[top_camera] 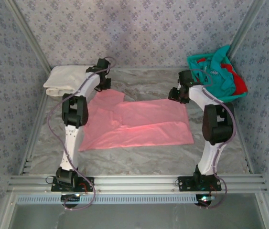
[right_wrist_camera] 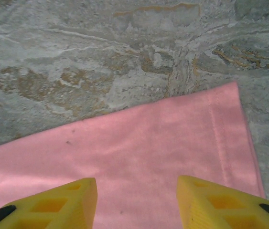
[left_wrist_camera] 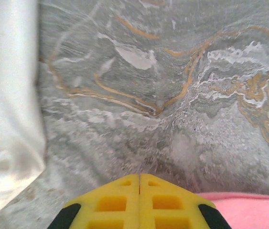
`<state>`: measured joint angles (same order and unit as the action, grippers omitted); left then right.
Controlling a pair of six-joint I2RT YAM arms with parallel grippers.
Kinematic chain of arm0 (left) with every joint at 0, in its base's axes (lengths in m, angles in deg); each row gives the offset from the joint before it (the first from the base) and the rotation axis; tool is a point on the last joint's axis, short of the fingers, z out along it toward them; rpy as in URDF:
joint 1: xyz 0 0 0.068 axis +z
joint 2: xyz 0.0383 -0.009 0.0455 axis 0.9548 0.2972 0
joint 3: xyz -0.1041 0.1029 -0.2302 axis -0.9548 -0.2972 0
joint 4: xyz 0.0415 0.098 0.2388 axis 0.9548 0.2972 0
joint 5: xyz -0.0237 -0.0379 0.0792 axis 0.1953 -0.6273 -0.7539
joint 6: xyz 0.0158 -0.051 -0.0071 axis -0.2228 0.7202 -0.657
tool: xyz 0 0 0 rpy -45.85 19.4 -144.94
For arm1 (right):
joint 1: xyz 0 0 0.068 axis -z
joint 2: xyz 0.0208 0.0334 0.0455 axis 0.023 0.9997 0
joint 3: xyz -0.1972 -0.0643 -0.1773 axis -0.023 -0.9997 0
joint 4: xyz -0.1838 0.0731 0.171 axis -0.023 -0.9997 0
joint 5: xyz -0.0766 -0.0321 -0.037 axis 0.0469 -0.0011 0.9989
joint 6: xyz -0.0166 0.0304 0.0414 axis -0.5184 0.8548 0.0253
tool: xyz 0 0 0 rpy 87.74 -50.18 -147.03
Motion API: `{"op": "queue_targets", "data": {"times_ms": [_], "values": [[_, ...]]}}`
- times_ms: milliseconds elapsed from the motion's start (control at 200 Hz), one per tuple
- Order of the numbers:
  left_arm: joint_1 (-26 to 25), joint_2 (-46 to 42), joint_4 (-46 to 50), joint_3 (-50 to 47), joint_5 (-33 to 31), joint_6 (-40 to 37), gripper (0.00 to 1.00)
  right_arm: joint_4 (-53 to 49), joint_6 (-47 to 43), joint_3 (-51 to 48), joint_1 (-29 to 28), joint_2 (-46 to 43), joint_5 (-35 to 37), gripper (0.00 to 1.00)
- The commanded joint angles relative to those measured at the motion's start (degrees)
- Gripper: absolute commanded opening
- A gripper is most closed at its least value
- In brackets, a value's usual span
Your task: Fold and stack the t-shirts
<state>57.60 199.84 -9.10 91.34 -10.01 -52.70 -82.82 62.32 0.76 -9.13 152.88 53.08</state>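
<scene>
Cream-white t-shirt [top_camera: 63, 82] folded upper left, salmon pink t-shirt [top_camera: 139, 126] seemingly part-folded mid-surface [top_camera: 139, 160], teal t-shirt [top_camera: 218, 71] and red t-shirt [top_camera: 240, 84] bunched in basket [top_camera: 195, 61] upper right; left claw [left_wrist_camera: 139, 183] together beside pink edge, right claw [right_wrist_camera: 136, 191] apart over its corner.

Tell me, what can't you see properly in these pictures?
- Left wrist view: the left gripper is shut; the bottom edge hides whether it pinches the pink t-shirt.
- Top view: the teal t-shirt covers the red t-shirt in the basket, hiding how many lie there.
</scene>
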Motion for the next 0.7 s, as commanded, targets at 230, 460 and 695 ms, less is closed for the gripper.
{"op": "queue_targets", "data": {"times_ms": [230, 460, 695], "values": [[-0.4, -16.3, -14.8, -18.4, 0.7, 0.4, 0.00, -5.1, 0.6, 6.1, 1.3, 4.8, 0.6, 0.50], [-2.3, -25.7, -24.1, -34.5, 1.7, -0.4, 0.00, -10.8, 1.3, 12.7, 2.1, 10.0, 7.1, 0.51], [-4.1, -36.1, -30.1, -46.7, 1.5, -1.3, 0.00, -13.4, 2.4, 17.6, 1.7, 14.3, 12.2, 0.53]]}}
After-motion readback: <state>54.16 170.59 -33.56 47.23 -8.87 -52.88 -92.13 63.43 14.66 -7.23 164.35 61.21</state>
